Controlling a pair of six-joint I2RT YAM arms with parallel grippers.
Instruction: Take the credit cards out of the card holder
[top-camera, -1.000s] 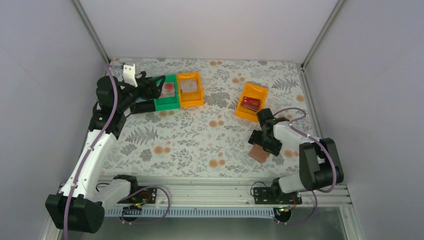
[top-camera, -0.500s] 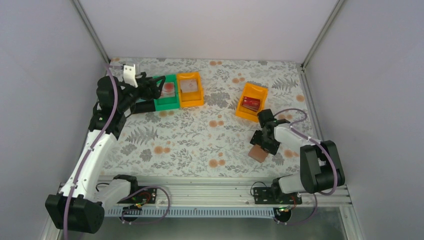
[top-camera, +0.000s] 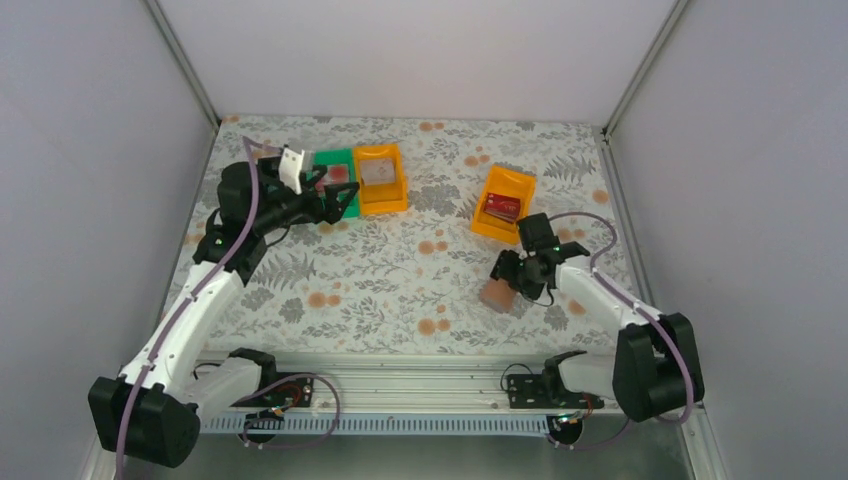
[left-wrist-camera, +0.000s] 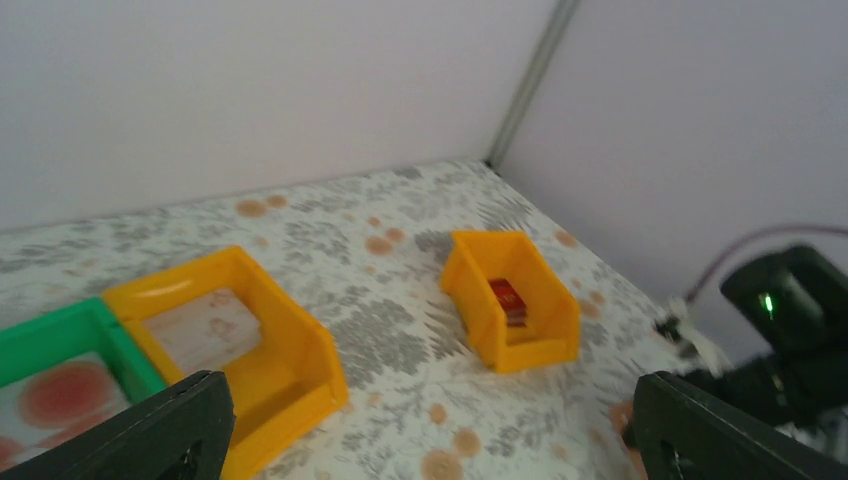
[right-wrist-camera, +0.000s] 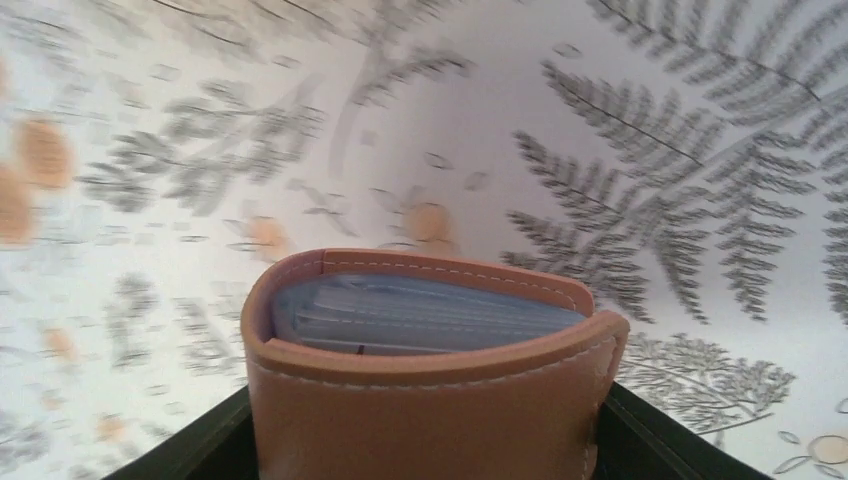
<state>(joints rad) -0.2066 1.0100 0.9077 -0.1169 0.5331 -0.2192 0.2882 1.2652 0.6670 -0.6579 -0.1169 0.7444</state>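
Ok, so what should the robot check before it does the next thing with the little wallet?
1. Card holder sits between the right pincer fingers: ok, both fingers press its sides in the right wrist view.
2. Card holder is open enough to pull cards: not ok, it is folded and only the edges of the pale blue-grey sleeves show.
3. Left pincer is open and carrying nothing: ok.
4. Left pincer is near the card holder: not ok, it hovers by the green bin and the nearest orange bin, far across the table.
5. Credit cards are inside the sleeves: cannot tell.
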